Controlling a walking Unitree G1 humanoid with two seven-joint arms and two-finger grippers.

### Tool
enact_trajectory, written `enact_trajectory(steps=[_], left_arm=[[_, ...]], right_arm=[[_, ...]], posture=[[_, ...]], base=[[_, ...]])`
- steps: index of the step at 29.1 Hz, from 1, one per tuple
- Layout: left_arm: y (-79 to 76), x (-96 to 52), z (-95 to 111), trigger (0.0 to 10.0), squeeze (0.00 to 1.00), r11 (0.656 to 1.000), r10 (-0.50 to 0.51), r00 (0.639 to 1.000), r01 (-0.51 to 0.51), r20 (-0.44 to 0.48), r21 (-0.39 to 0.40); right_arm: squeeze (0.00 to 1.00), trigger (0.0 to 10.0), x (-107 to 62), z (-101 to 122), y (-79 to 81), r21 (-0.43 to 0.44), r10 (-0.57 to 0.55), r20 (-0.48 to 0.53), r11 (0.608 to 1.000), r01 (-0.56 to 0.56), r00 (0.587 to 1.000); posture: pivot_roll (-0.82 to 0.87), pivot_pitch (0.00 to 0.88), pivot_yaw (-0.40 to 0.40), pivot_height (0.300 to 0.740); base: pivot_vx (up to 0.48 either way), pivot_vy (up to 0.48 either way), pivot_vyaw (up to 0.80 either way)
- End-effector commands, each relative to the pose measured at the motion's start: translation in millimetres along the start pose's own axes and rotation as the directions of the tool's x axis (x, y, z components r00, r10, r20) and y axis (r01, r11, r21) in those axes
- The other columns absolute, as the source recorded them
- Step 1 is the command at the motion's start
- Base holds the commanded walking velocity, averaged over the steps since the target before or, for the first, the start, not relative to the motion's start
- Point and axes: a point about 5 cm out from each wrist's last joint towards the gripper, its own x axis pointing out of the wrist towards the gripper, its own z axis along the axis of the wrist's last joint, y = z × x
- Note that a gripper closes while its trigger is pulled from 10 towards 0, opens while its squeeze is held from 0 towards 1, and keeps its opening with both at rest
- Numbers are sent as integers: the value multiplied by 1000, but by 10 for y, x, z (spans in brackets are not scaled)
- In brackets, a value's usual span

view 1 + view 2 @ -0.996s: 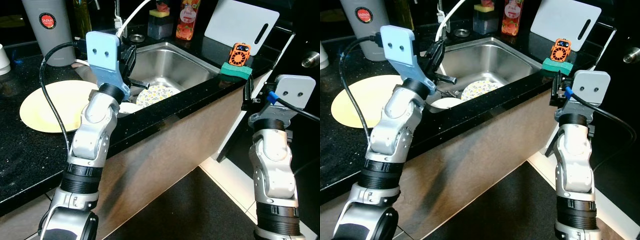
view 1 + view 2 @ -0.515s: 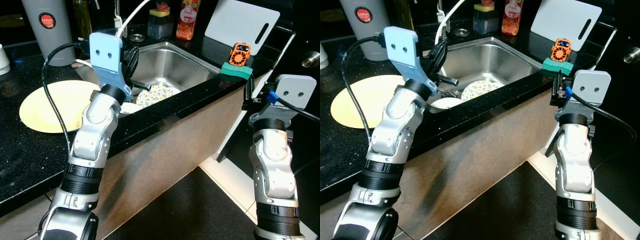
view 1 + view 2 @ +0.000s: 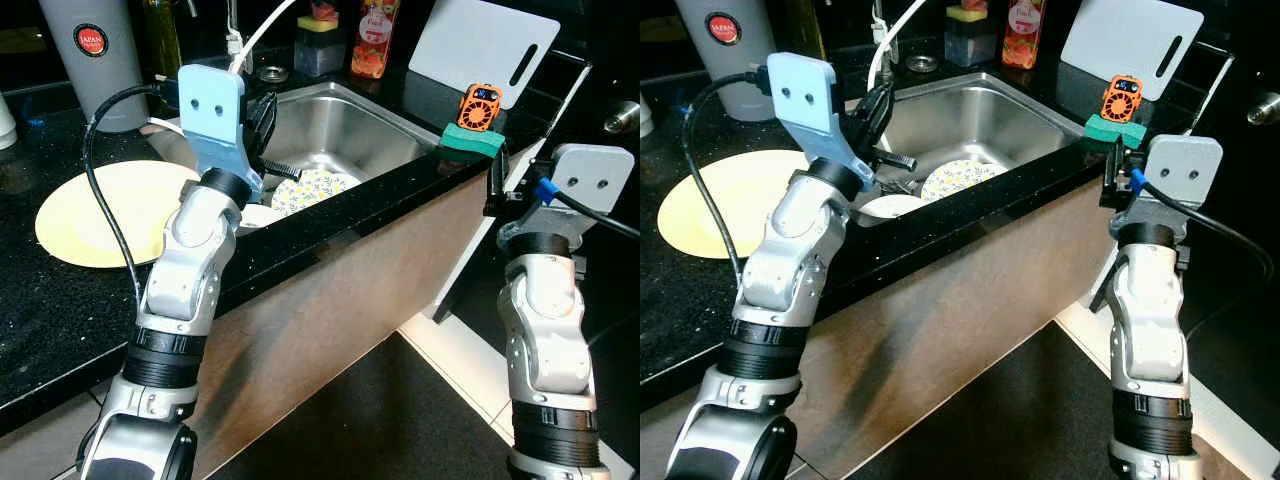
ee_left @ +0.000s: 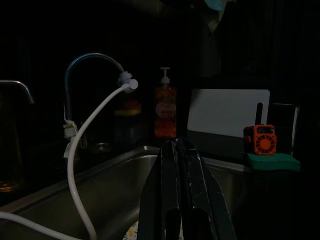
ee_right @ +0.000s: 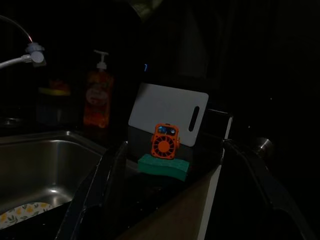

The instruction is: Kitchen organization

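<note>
Sink (image 3: 385,118): stainless basin set in the black table (image 3: 40,300); holds a patterned plate (image 3: 312,188) and a white dish (image 3: 262,216) near its front wall.
Yellow plate (image 3: 95,210): flat on the table, on the robot's left of the sink, apart from it.
Left jaws (image 4: 181,165): pressed together, empty, raised above the sink's left front corner and pointing across the basin toward the gap between the soap bottle and the cutting board.
Right jaws (image 5: 170,195): spread apart, empty, held just off the table's right end, aimed at the green sponge (image 5: 163,166).
Orange timer (image 3: 479,106): upright on the green sponge, at the table's front corner, right of the sink.
Back row: soap bottle (image 3: 371,40), white cutting board (image 3: 485,45), sponge holder (image 3: 320,45), grey canister (image 3: 88,55).
Step in hand (judged): dishes in the sink not yet lifted; likely reach toward the patterned plate or the sponge.
Risk, left side: shut jaws going down could strike the plate's rim or snag the hose; cause, no opening before descent and the hose close by.
Risk, right side: timer merely resting on soft sponge at the table's edge; a nudge could tip it to the floor.
Risk, plates: smooth ware, possibly wet, could slip from a thin pinch.
</note>
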Motion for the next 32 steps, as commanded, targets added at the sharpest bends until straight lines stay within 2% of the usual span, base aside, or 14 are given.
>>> enact_trajectory(steps=[1,9,32], left_arm=[[-2,-11,-11,10000,0,1000,2,1000,-2,-7,6],[-1,-8,-14,10000,0,1000,-3,1000,3,-7,10],[-7,-22,-32,10000,0,1000,-2,1000,2,-12,9]], right_arm=[[0,10000,10,26,-11,-6,0,8,1000,0,1000],[0,10000,14,15,-1,-5,-1,4,1000,1,1000],[0,10000,15,-1,-29,-14,-12,-7,1000,12,1000]], posture=[[1,11,-60,740],[5,5,-57,740],[2,9,-61,740]], base=[[0,0,0],[0,0,188],[0,0,787]])
